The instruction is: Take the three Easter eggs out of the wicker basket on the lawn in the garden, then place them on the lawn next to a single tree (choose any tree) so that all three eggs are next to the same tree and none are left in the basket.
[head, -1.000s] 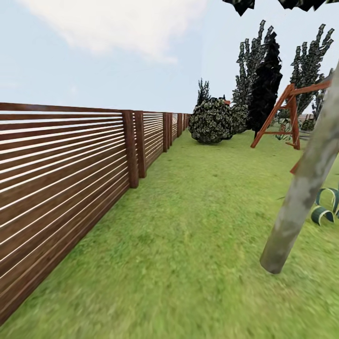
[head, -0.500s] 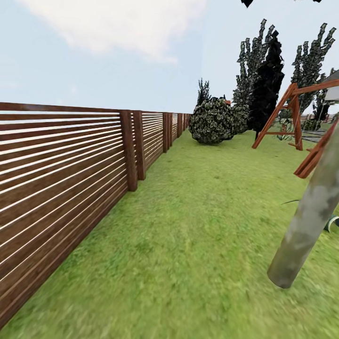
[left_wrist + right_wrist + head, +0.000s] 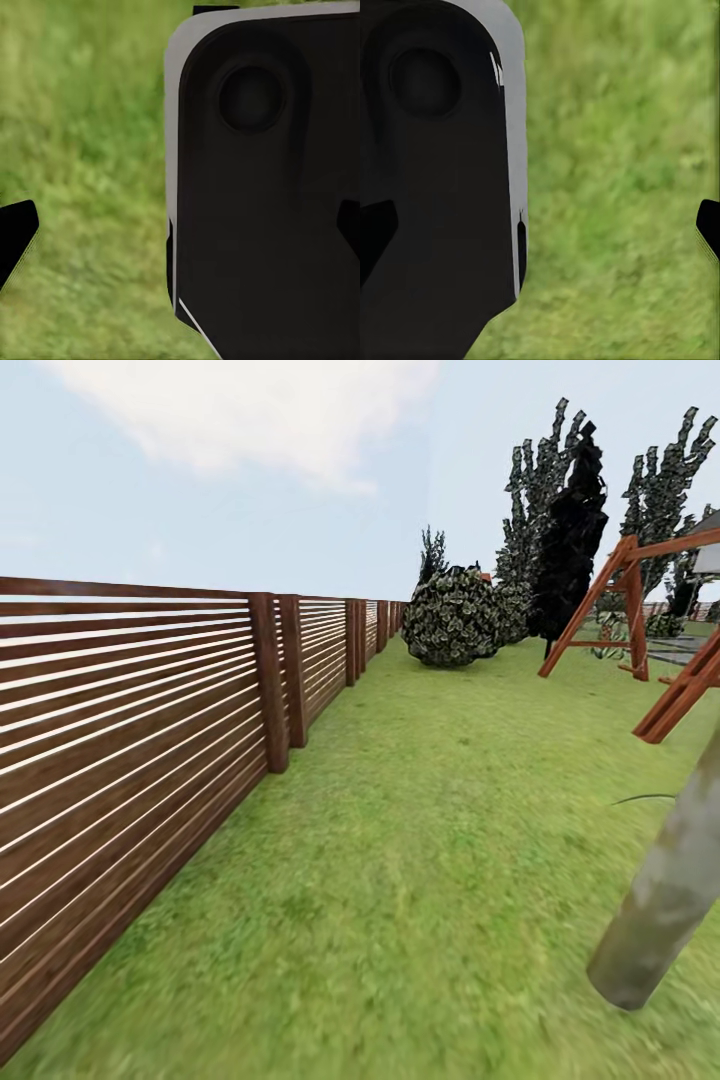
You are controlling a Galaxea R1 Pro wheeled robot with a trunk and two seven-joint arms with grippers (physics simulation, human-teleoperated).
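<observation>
1. Left hand (image 3: 180, 232) and right hand (image 3: 544, 221) hang spread apart, empty, above the lawn (image 3: 420, 840).
2. A tree (image 3: 665, 880) stands ahead of the right hand.
3. Eggs and basket are unseen; eggs are probably light, smooth; grip them gently across the middle.

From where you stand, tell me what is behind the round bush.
Behind the round bush: tall leafy trees and an all-black tree. The bush hides the ground there.

We see the lawn (image 3: 430, 840) bearing a tree (image 3: 665, 890) trunk, a fence (image 3: 130, 740), a bush (image 3: 452, 617) and a wooden frame (image 3: 625, 595).
</observation>
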